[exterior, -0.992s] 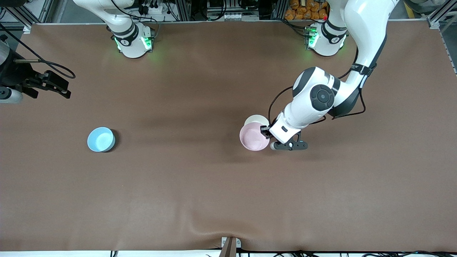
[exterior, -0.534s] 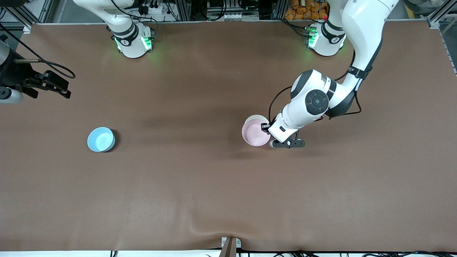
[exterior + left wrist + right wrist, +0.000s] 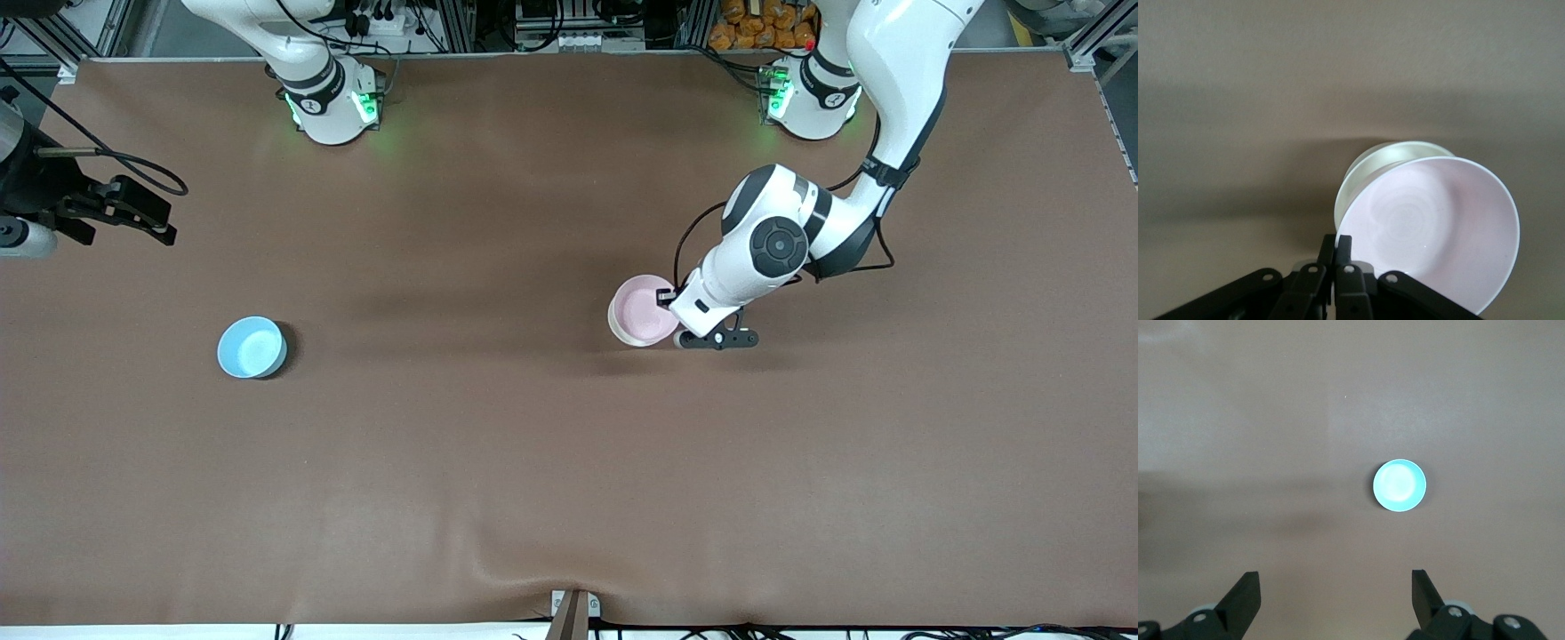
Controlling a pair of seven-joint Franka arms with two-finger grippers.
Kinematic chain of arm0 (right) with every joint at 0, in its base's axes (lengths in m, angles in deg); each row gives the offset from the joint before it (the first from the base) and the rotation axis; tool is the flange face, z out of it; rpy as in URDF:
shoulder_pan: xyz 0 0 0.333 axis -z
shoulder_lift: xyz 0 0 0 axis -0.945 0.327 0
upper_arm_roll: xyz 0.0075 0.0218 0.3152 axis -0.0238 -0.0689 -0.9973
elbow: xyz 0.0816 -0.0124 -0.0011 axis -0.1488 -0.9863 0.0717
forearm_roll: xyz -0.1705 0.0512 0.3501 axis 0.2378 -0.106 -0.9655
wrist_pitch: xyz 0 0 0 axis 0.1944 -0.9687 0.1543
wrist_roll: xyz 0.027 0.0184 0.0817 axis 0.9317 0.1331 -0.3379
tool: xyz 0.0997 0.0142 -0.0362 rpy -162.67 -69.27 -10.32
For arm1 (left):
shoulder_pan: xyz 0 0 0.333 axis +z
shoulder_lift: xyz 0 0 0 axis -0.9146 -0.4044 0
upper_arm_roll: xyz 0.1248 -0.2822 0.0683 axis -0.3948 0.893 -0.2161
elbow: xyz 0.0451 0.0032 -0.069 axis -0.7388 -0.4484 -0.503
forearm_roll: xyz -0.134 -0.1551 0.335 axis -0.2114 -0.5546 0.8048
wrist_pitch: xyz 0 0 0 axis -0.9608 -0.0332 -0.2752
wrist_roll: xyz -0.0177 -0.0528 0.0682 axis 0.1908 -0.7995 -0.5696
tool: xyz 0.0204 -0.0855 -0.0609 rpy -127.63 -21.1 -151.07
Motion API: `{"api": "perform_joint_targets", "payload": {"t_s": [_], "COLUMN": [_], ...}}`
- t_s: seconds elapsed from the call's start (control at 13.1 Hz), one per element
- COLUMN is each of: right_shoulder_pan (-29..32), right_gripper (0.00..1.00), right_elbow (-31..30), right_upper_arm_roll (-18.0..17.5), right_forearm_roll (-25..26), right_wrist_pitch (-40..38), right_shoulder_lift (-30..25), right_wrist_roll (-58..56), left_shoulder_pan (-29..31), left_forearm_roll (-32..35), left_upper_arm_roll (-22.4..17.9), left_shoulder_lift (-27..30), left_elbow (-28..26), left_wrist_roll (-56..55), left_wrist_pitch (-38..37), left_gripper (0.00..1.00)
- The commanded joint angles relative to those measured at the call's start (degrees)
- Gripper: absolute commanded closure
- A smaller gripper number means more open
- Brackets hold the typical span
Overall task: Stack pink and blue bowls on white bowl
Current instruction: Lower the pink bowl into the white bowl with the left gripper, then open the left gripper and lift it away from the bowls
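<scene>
I see the left gripper (image 3: 665, 300) clamped on the rim of the glossy pale pink bowl (image 3: 642, 310), held over the glossy white bowl (image 3: 1388, 159). The right gripper (image 3: 1335, 597), jaws wide, waits above the table; the sky-blue bowl (image 3: 252, 347) sits toward the right arm's end.

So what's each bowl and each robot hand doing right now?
pink bowl: upright, held by its rim, over the white bowl, not clearly seated.
white bowl: upright on the table, mostly covered by the pink one.
blue bowl: upright, alone, empty, toward the right arm's end.
left gripper: shut on the pink bowl's rim.
right gripper: open, waiting high above the table.
</scene>
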Motion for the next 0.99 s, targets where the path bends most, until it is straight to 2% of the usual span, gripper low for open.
{"api": "perform_joint_targets", "payload": {"t_s": [0.0,0.92], "right_shoulder_pan": [0.73,0.55], "right_gripper": [0.0,0.0], "right_elbow": [-0.45,-0.45], "right_upper_arm_roll": [-0.43,-0.43], "right_forearm_roll": [-0.63,-0.63], "right_wrist_pitch": [-0.12,-0.03], "right_shoulder_lift": [-0.65,-0.65], "right_wrist_roll": [-0.68,-0.68], "left_shoulder_pan": [-0.46,-2.4], "left_forearm_roll": [0.38,0.47], "left_upper_arm_roll": [0.15,-0.02], "left_shoulder_lift": [1.67,-1.41], "left_elbow": [-1.95,-1.6], "left_wrist_roll": [-1.8,-2.06], "left_wrist_pitch": [0.39,4.0], "left_gripper": [1.0,1.0]}}
